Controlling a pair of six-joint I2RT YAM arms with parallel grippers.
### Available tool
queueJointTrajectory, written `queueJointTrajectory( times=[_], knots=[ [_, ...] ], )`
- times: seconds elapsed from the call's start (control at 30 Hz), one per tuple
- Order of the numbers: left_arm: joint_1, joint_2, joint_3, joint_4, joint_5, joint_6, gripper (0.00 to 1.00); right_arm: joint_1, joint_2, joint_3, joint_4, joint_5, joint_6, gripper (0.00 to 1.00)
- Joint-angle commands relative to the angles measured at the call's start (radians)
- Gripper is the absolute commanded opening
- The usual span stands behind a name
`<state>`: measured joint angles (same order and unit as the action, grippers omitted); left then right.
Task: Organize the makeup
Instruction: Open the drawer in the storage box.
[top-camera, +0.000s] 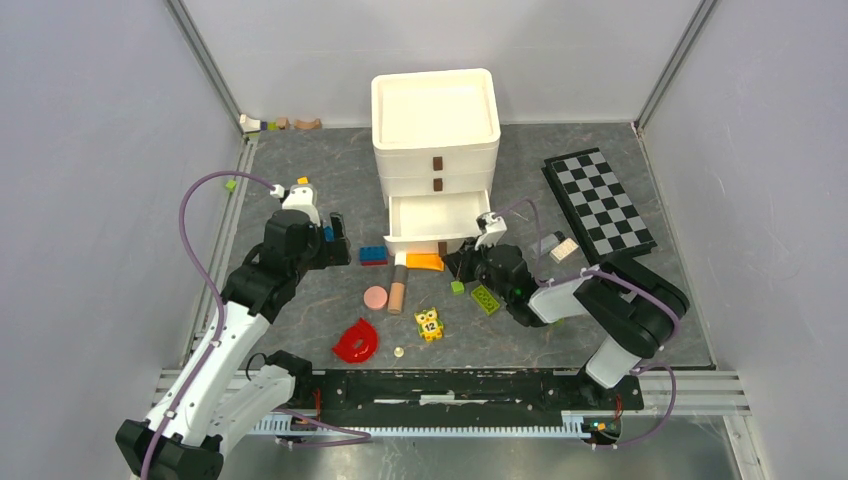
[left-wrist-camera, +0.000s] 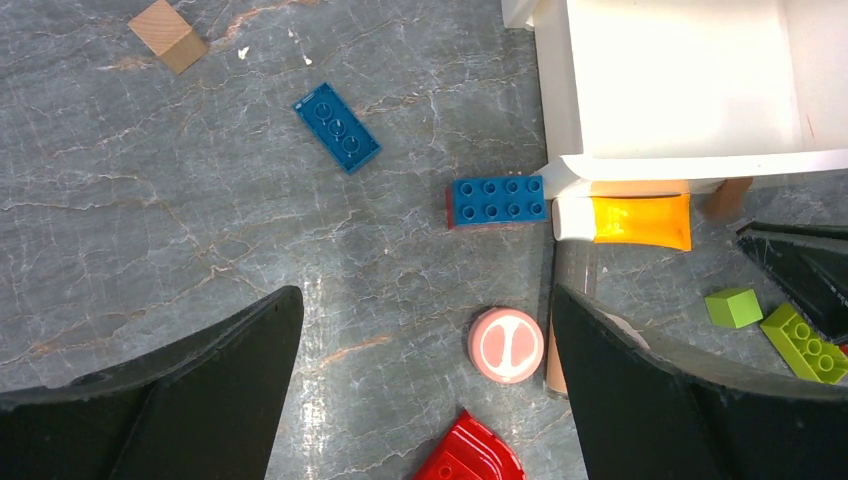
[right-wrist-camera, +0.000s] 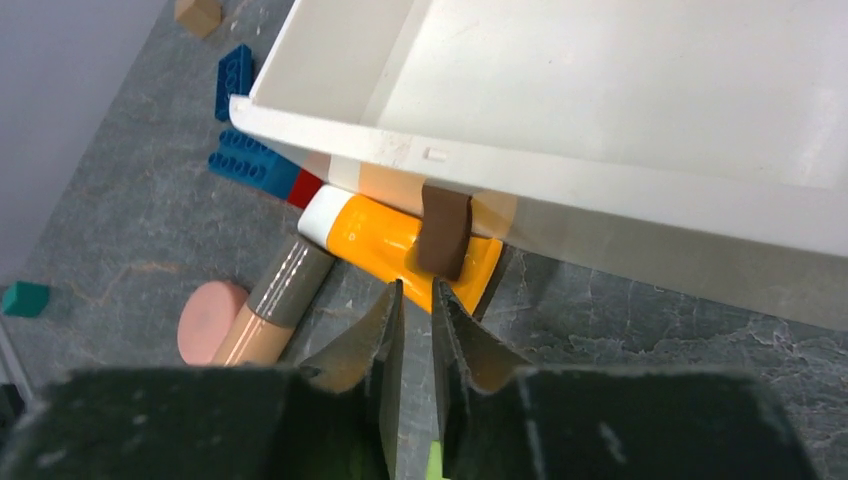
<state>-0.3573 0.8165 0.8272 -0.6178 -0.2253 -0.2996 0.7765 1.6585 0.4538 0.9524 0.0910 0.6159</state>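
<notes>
The orange tube with white cap (top-camera: 424, 261) lies flat just in front of the open bottom drawer (top-camera: 437, 222) of the white drawer unit. It also shows in the left wrist view (left-wrist-camera: 640, 221) and the right wrist view (right-wrist-camera: 385, 240). The beige stick (top-camera: 397, 295) and the round pink disc (top-camera: 375, 297) lie side by side nearer me. My left gripper (left-wrist-camera: 425, 300) is open wide above the table. My right gripper (right-wrist-camera: 415, 290) is shut to a narrow slit, its tips at the tube's flat end. I cannot make out the pencil or the packets.
The red half-ring (top-camera: 357, 342), an owl block (top-camera: 430, 323), blue bricks (top-camera: 373, 254) and green bricks (top-camera: 485, 298) lie around the makeup. A checkerboard (top-camera: 598, 203) lies at the right. The drawer's brown handle (right-wrist-camera: 443, 232) hangs over the tube.
</notes>
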Motion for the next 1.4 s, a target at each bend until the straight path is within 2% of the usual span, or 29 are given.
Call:
queueJointTrajectory(
  times=[0.0, 0.07, 0.17, 0.3, 0.5, 0.67, 0.9, 0.97, 1.37],
  knots=[
    [0.006, -0.004, -0.002, 0.038, 0.015, 0.037, 1.00, 0.019, -0.060, 0.011, -0.100, 0.008, -0.100, 0.30],
    [0.006, -0.004, -0.002, 0.038, 0.015, 0.037, 1.00, 0.020, -0.087, 0.031, -0.159, 0.023, -0.150, 0.39],
    [0.006, -0.003, -0.001, 0.038, 0.013, 0.037, 1.00, 0.020, -0.123, 0.063, -0.255, 0.024, -0.249, 0.46],
    [0.006, -0.003, -0.002, 0.039, 0.012, 0.037, 1.00, 0.020, -0.135, 0.153, -0.443, -0.040, -0.433, 0.48],
    [0.007, -0.005, 0.000, 0.033, -0.004, 0.037, 1.00, 0.025, -0.067, 0.316, -0.650, -0.249, -0.704, 0.51],
    [0.007, -0.026, 0.001, 0.026, -0.046, 0.034, 1.00, 0.044, 0.018, 0.454, -0.788, -0.291, -0.860, 0.57],
    [0.007, -0.052, -0.002, 0.025, -0.082, 0.033, 1.00, 0.068, 0.134, 0.593, -0.880, -0.269, -0.978, 0.62],
    [0.009, -0.050, -0.002, 0.026, -0.083, 0.033, 1.00, 0.083, 0.178, 0.624, -0.895, -0.216, -1.022, 0.66],
    [0.008, -0.045, -0.002, 0.026, -0.075, 0.034, 1.00, 0.092, 0.267, 0.672, -0.898, -0.157, -1.039, 0.70]
  ],
)
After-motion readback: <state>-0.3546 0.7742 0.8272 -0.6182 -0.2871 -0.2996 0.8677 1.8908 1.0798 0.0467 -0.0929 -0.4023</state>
